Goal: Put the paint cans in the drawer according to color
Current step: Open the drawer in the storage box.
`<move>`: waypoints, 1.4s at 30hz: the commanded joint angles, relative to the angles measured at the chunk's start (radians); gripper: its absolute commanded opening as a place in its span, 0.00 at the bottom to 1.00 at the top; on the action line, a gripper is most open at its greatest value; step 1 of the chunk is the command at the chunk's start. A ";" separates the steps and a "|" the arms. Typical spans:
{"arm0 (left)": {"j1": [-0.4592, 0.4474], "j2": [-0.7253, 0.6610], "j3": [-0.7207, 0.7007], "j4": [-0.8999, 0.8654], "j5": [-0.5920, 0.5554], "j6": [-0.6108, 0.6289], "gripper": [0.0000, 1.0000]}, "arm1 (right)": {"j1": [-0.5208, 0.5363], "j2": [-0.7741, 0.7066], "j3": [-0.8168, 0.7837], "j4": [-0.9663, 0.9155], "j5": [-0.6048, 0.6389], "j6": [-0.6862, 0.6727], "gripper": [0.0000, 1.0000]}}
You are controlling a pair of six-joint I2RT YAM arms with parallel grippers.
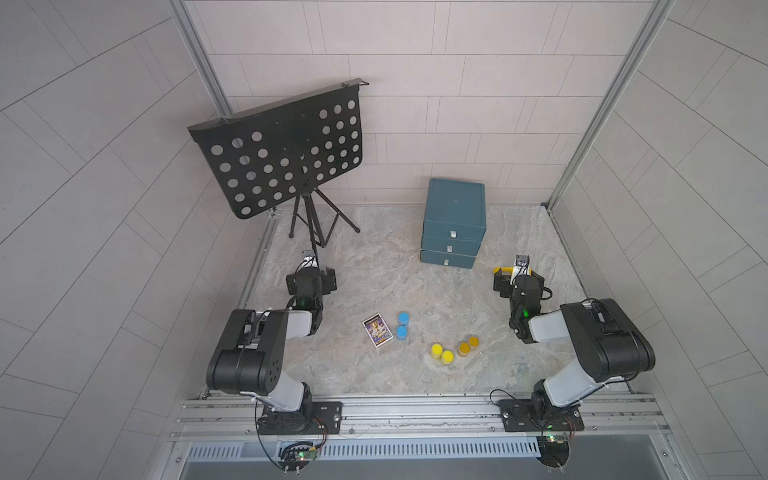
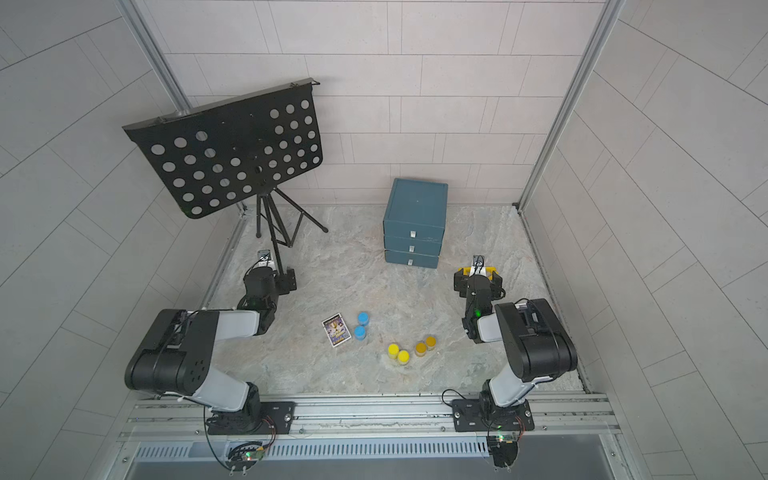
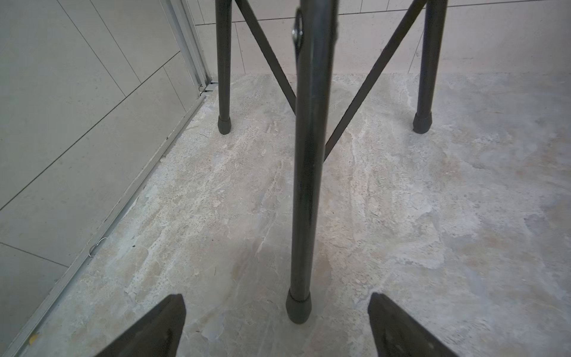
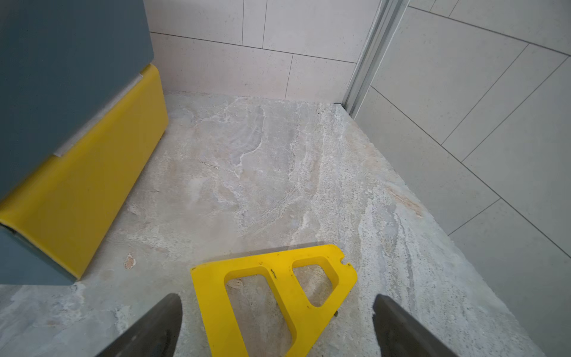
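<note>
Left tool and right tool: fingers apart, holding nothing, each low over the surface. Centre front: blue paint cans paired beside a printed card; yellow paint cans and amber paint cans paired nearby. All stand well apart from the shut drawer unit.
</note>
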 commanded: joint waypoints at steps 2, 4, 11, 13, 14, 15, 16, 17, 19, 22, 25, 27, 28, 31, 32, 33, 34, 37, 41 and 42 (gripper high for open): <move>0.002 -0.005 0.008 -0.005 0.003 -0.004 1.00 | -0.010 -0.023 0.011 -0.019 -0.014 0.012 1.00; 0.002 -0.005 0.008 -0.006 0.003 -0.003 1.00 | -0.009 -0.023 0.012 -0.020 -0.013 0.011 1.00; 0.001 -0.005 0.008 -0.005 0.002 -0.003 1.00 | -0.009 -0.023 0.012 -0.020 -0.013 0.012 1.00; 0.002 -0.005 0.008 -0.005 0.004 -0.003 1.00 | -0.009 -0.022 0.011 -0.019 -0.013 0.012 1.00; 0.002 -0.005 0.008 -0.005 0.003 -0.003 1.00 | -0.009 -0.023 0.011 -0.020 -0.014 0.011 1.00; 0.002 -0.005 0.008 -0.005 0.004 -0.003 1.00 | -0.009 -0.022 0.012 -0.019 -0.013 0.012 1.00; 0.002 -0.005 0.008 -0.005 0.004 -0.003 1.00 | -0.010 -0.022 0.012 -0.020 -0.014 0.011 1.00; 0.001 -0.005 0.009 -0.006 0.004 -0.003 1.00 | -0.010 -0.023 0.012 -0.019 -0.014 0.011 1.00; 0.002 -0.005 0.009 -0.006 0.004 -0.003 1.00 | -0.009 -0.022 0.012 -0.020 -0.013 0.012 1.00; 0.001 -0.007 0.007 -0.005 0.003 -0.003 1.00 | -0.010 -0.024 0.009 -0.016 -0.010 0.012 1.00; -0.005 -0.040 0.019 -0.025 0.047 0.034 1.00 | 0.012 -0.091 -0.027 0.005 0.067 0.008 1.00; -0.033 -0.119 0.076 -0.221 -0.003 0.033 1.00 | 0.014 -0.181 -0.036 -0.071 0.053 0.002 1.00; -0.043 -0.150 0.086 -0.270 -0.015 0.026 1.00 | 0.028 -0.214 -0.036 -0.089 0.056 -0.016 1.00; -0.092 -0.226 0.041 -0.251 -0.069 0.041 1.00 | 0.082 -0.295 -0.027 -0.116 0.130 -0.060 1.00; -0.104 -0.253 0.030 -0.249 -0.083 0.042 1.00 | 0.092 -0.337 -0.023 -0.130 0.136 -0.051 1.00; -0.119 -0.280 0.020 -0.248 -0.096 0.040 1.00 | 0.104 -0.401 -0.007 -0.177 0.124 -0.036 1.00; -0.137 -0.305 0.013 -0.247 -0.111 0.034 1.00 | 0.118 -0.470 0.031 -0.277 0.125 -0.007 1.00; -0.221 -0.351 0.022 -0.264 -0.159 0.034 1.00 | 0.119 -0.626 0.227 -0.732 0.032 0.204 1.00; -0.250 -0.401 0.180 -0.644 -0.097 -0.306 1.00 | 0.099 -0.724 0.288 -0.925 -0.054 0.558 1.00; -0.247 -0.397 0.219 -0.757 -0.064 -0.427 1.00 | 0.079 -0.759 0.237 -0.917 -0.086 0.623 1.00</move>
